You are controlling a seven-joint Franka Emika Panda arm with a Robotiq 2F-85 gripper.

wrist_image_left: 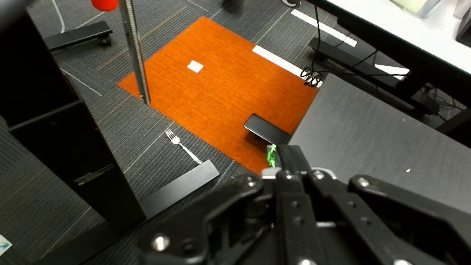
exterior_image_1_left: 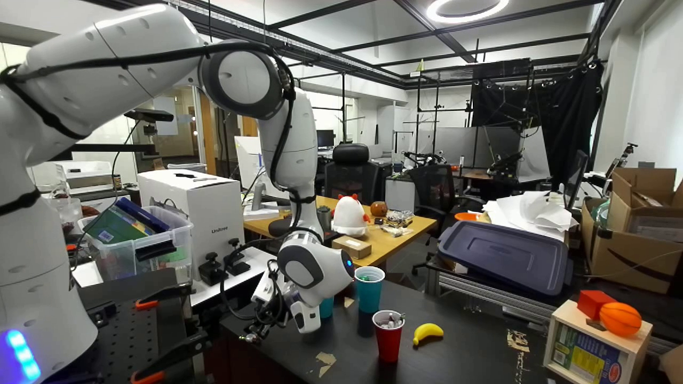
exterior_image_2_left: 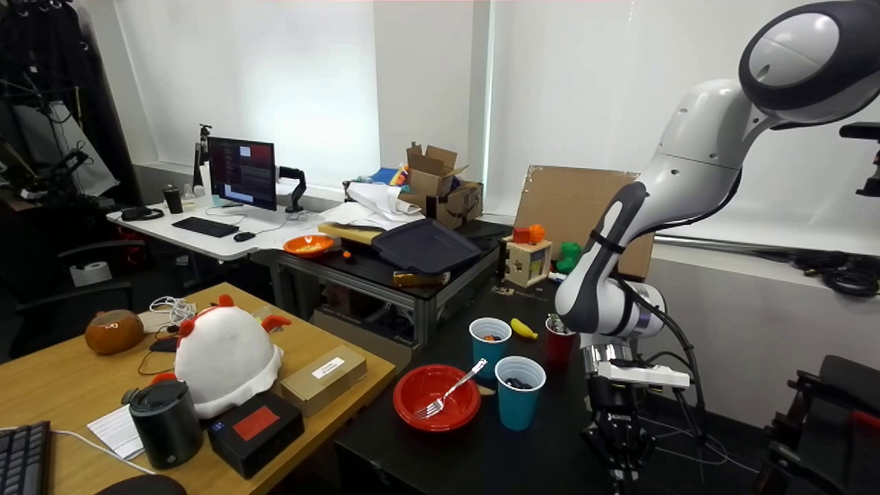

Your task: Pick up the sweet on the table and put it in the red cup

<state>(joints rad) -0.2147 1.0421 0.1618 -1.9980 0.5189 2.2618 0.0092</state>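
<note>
The red cup (exterior_image_1_left: 389,338) stands upright on the black table, with silvery wrapped pieces showing at its mouth. It also shows in an exterior view (exterior_image_2_left: 559,346), partly behind the arm. My gripper (wrist_image_left: 289,156) is shut in the wrist view. A shiny green wrapped sweet (wrist_image_left: 271,156) sticks out from the left side of the fingertips, and the rest of it is hidden by the fingers. In both exterior views the gripper (exterior_image_1_left: 252,336) (exterior_image_2_left: 624,471) is near the table's edge, apart from the red cup. The sweet is too small to make out clearly there.
Teal cups (exterior_image_1_left: 369,290) (exterior_image_2_left: 520,399) stand near the red cup. A yellow toy banana (exterior_image_1_left: 428,333) lies beside it. A red bowl (exterior_image_2_left: 450,381) holding a fork sits by the teal cups. A wooden box (exterior_image_1_left: 592,341) bears toys. The floor and a fork (wrist_image_left: 184,146) show below.
</note>
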